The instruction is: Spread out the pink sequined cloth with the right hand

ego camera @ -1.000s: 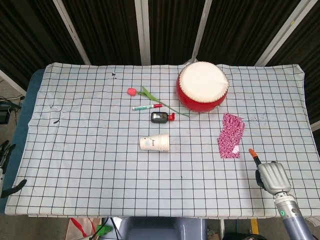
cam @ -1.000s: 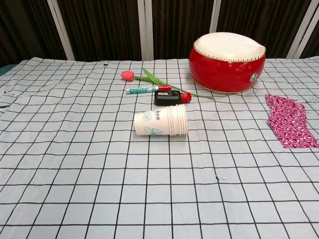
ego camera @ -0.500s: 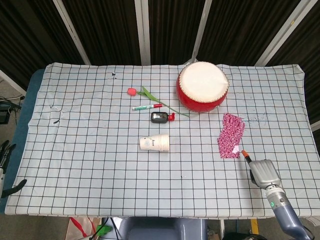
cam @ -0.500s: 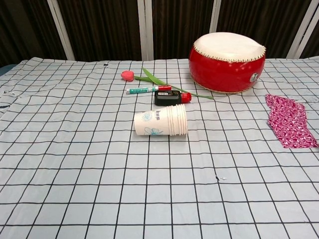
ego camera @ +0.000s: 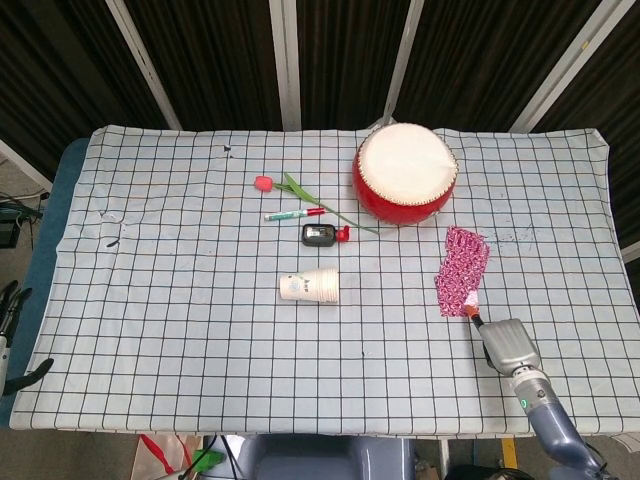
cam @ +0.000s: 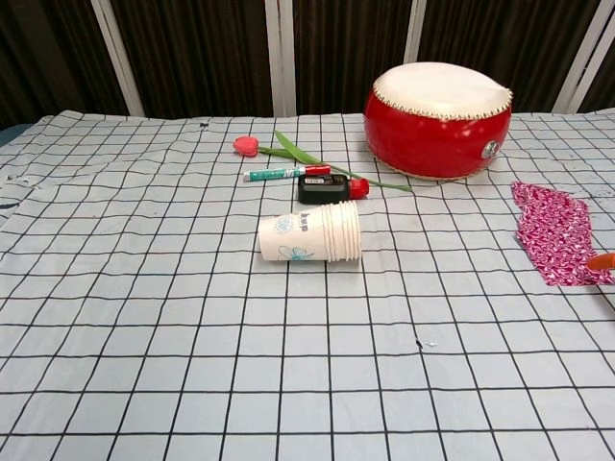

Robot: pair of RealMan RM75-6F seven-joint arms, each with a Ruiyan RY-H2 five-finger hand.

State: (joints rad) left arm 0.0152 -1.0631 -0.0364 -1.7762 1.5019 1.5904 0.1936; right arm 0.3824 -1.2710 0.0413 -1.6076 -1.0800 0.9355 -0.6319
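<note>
The pink sequined cloth (ego camera: 462, 270) lies as a narrow folded strip on the checked tablecloth, to the right of and nearer than the red drum; in the chest view the cloth (cam: 555, 234) is at the far right. My right hand (ego camera: 505, 345) hovers low just in front of the cloth's near end, holding nothing. Its orange fingertip (ego camera: 471, 312) points at that near edge and is touching or almost touching it. The chest view catches only that orange fingertip (cam: 601, 259) at the frame's right edge. My left hand (ego camera: 14, 340) shows as dark spread fingers off the table's left side.
A red drum (ego camera: 404, 172) stands behind the cloth. Left of it lie an artificial tulip (ego camera: 300, 192), a marker pen (ego camera: 293, 214) and a small black and red object (ego camera: 323, 234). A stack of paper cups (ego camera: 311, 286) lies on its side mid-table. The table's front edge (ego camera: 400, 428) is close behind my right hand.
My right hand has moved left and forward from the front right corner, bringing its orange fingertip up to the cloth's near end. The cloth has not moved.
</note>
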